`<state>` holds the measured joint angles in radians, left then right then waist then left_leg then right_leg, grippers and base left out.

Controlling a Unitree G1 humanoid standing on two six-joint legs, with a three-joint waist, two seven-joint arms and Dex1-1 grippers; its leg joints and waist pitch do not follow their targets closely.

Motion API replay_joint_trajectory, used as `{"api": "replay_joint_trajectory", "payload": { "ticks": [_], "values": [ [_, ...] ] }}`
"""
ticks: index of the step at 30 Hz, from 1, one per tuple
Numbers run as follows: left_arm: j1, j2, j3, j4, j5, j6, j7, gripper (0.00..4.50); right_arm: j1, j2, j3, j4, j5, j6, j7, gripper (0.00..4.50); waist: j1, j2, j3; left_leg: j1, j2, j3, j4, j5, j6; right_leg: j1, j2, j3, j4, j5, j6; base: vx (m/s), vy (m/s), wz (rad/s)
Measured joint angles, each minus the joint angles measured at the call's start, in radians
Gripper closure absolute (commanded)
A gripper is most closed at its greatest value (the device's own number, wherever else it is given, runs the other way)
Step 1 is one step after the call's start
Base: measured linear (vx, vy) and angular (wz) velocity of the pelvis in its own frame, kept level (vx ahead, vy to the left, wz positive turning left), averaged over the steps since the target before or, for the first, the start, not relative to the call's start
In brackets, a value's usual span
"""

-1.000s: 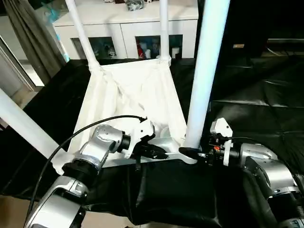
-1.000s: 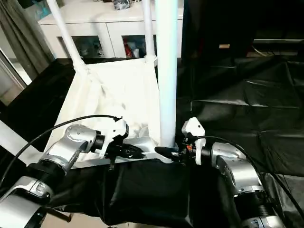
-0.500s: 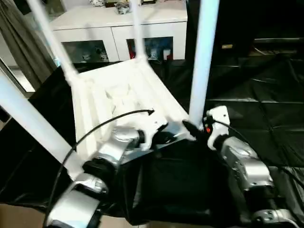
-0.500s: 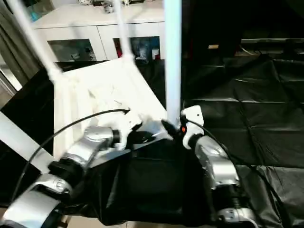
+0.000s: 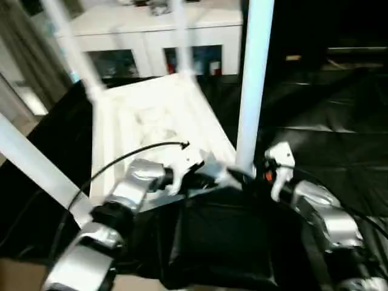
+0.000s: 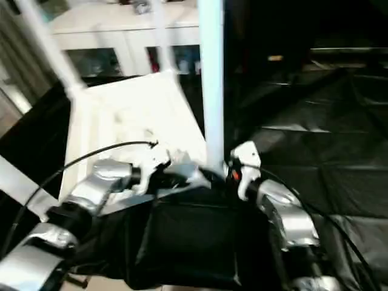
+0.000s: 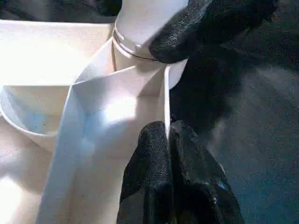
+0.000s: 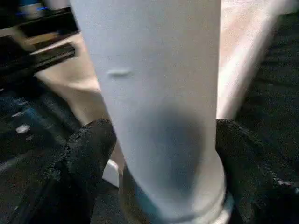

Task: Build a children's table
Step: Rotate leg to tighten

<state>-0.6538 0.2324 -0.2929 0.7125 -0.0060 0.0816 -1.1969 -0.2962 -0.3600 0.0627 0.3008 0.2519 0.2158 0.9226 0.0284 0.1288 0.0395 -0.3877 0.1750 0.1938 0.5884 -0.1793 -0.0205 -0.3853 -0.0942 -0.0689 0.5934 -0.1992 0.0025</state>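
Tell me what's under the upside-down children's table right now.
The children's table lies on a black cloth draped over the big table. Whatever is directly beneath the white top is covered by it and cannot be seen.

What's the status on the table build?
Left gripper pinching the table's near rim. Right gripper straddling the near leg at its socket. Nothing in the way.

I read the table (image 5: 151, 115) as smooth white plastic with a faint sheen, ribs moulded the same; its leg (image 8: 154, 93) looks matt and even. My forearms (image 5: 136, 185) at lower left are brushed silver metal. The finger pads (image 7: 154, 154) look like grainy, rough black rubber. On the right, black cloth (image 5: 339, 121) lies wrinkled, slightly shiny. At top, the cabinet (image 5: 145, 30) is glossy white.
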Motion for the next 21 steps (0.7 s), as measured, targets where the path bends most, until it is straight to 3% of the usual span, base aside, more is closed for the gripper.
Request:
{"api": "replay_joint_trajectory", "payload": {
  "ticks": [2,7,12,17,21],
  "values": [
    [0.011,0.027,-0.009,-0.022,-0.003,0.003,-0.064,4.5,0.013,-0.05,0.025,-0.025,0.02,0.014,0.098,0.83,0.015,-0.005,0.001,0.0,0.0,0.0,0.0,0.0,0.001,0.0,0.0,0.001,0.0,0.0,0.0,0.0,0.0,0.0],
    [0.013,0.039,-0.023,-0.04,-0.004,0.019,-0.112,4.5,0.01,-0.066,0.038,-0.025,0.03,0.022,0.173,0.99,0.032,-0.008,0.003,0.0,-0.001,0.001,0.001,0.0,0.0,0.0,0.0,0.002,0.0,0.0,0.0,0.0,0.0,0.0],
    [0.029,0.056,-0.029,-0.082,-0.018,0.05,-0.131,4.5,-0.004,-0.085,0.044,-0.024,0.04,0.05,0.213,1.32,0.034,-0.013,0.005,0.0,0.0,0.002,0.001,0.001,0.002,-0.001,0.0,0.002,0.002,0.0,0.0,0.0,0.0,0.0],
    [0.051,0.058,-0.024,-0.12,-0.023,0.068,-0.132,4.5,-0.009,-0.083,0.049,-0.024,0.053,0.062,0.22,1.74,0.035,-0.025,0.007,-0.002,0.0,0.002,0.001,0.002,0.003,-0.003,0.0,0.002,0.002,0.0,0.0,0.0,0.0,0.0],
    [0.053,0.051,-0.017,-0.116,-0.017,0.058,-0.1,4.5,-0.005,-0.036,0.043,-0.024,0.024,0.047,0.141,1.81,0.03,-0.035,0.007,-0.001,0.0,0.002,0.002,0.002,0.003,-0.003,0.0,0.002,0.004,0.001,-0.001,0.0,0.0,0.0]
  ]
}}
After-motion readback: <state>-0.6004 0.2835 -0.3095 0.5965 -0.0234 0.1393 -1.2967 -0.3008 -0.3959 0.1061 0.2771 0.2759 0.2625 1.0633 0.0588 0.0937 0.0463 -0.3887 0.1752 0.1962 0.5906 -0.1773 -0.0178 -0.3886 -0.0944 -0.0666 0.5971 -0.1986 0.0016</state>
